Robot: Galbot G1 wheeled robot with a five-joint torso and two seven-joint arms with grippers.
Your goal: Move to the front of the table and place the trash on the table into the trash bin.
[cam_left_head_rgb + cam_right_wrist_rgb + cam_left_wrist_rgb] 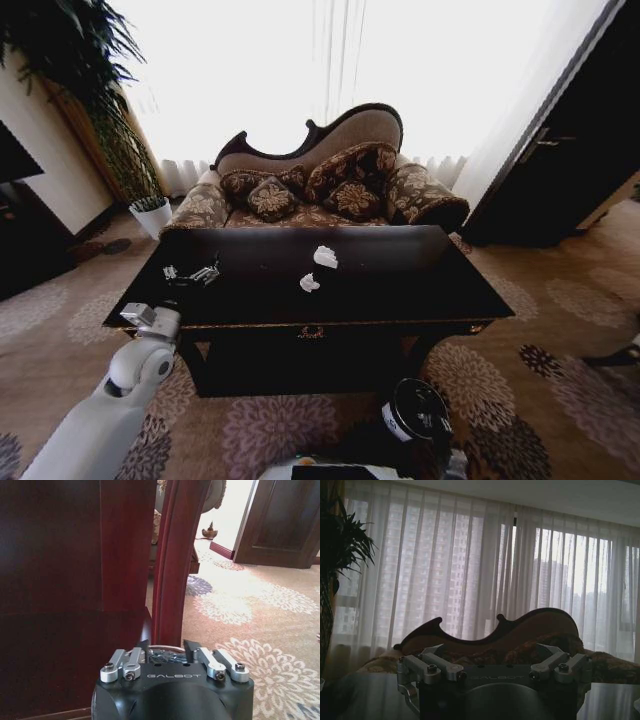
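White crumpled paper wads [318,267] lie mid glossy dark wood desk [400,290], beyond and right of my left claw [492,652], wide open at its front-left corner; right claw [166,648] narrowly parted by black bin [417,410].

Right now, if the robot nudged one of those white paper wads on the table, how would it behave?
The nearer paper wad looks crumpled and small, so it is probably very light and would squash rather than break. On the glossy table it would likely skid or tumble at a push. Its irregular shape suggests it would not roll far.
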